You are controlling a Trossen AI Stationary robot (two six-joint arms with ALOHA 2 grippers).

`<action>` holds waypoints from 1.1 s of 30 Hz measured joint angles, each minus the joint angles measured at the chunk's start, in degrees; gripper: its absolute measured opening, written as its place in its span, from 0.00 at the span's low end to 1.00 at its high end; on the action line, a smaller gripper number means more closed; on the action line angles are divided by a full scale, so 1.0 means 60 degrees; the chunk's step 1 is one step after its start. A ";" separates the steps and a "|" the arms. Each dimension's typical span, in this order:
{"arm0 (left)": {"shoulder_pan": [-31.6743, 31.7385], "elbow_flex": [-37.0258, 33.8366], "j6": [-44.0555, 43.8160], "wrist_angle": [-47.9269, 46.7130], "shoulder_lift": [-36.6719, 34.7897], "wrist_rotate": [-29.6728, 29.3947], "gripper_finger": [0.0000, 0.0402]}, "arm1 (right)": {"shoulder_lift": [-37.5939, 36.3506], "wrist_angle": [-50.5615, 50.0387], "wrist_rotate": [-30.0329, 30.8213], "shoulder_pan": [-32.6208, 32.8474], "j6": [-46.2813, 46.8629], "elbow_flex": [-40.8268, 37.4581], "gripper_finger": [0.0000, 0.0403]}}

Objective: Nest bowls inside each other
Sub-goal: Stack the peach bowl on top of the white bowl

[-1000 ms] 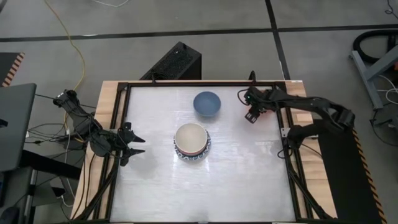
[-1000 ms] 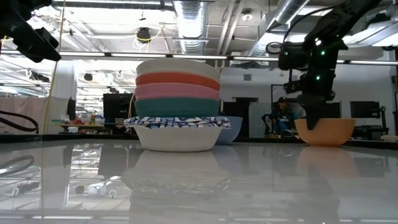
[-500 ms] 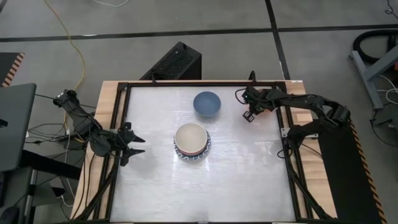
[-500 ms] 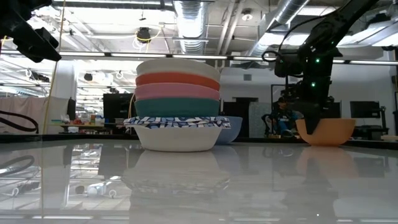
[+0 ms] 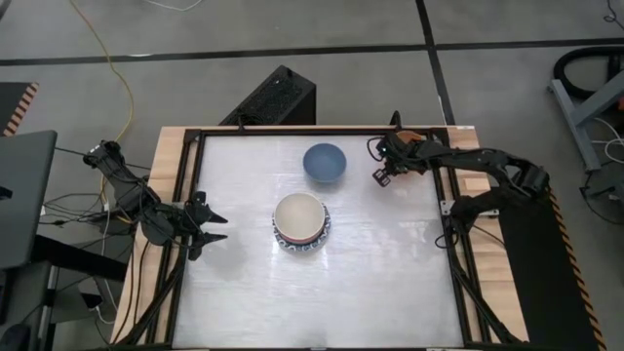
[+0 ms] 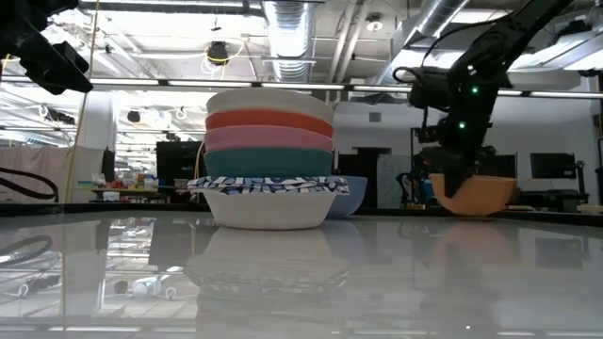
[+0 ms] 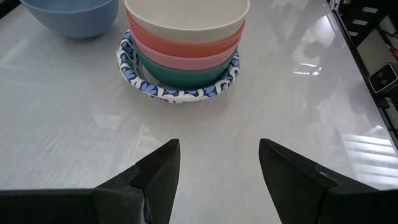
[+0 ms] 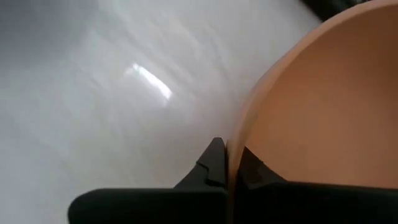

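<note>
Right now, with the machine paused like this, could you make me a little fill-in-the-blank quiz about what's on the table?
1. The right claw is pinched shut on the rim of the round ____ bowl.
2. The top bowl of the nested bowl stack is ____.
3. The plain blue round bowl stands ____, outside the stack.
4. The left claw is ____.

Missing: orange; cream; alone; open

A cream round bowl [image 7: 186,18] tops orange-red, pink and teal ones in a blue-and-white patterned bowl [image 7: 180,87]; beside them, a plain blue bowl [image 5: 324,162] and an orange bowl [image 6: 476,193].
</note>
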 joint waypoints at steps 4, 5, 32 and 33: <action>0.0001 0.0000 0.0000 0.0000 -0.0001 0.0000 0.52 | 0.0000 0.1084 0.0010 0.0202 0.0110 0.0006 0.02; 0.0000 0.0000 0.0000 0.0000 -0.0001 0.0000 0.52 | 0.0000 0.1305 0.0010 0.0288 0.0128 0.0025 0.02; 0.0003 0.0000 0.0000 -0.0051 -0.0001 0.0000 0.52 | 0.0036 0.4647 0.0013 0.3379 -0.3500 0.1955 0.02; 0.0001 0.0000 0.0000 -0.0051 0.0002 0.0001 0.52 | 0.0036 0.4771 0.0014 0.3553 -0.3895 0.1957 0.02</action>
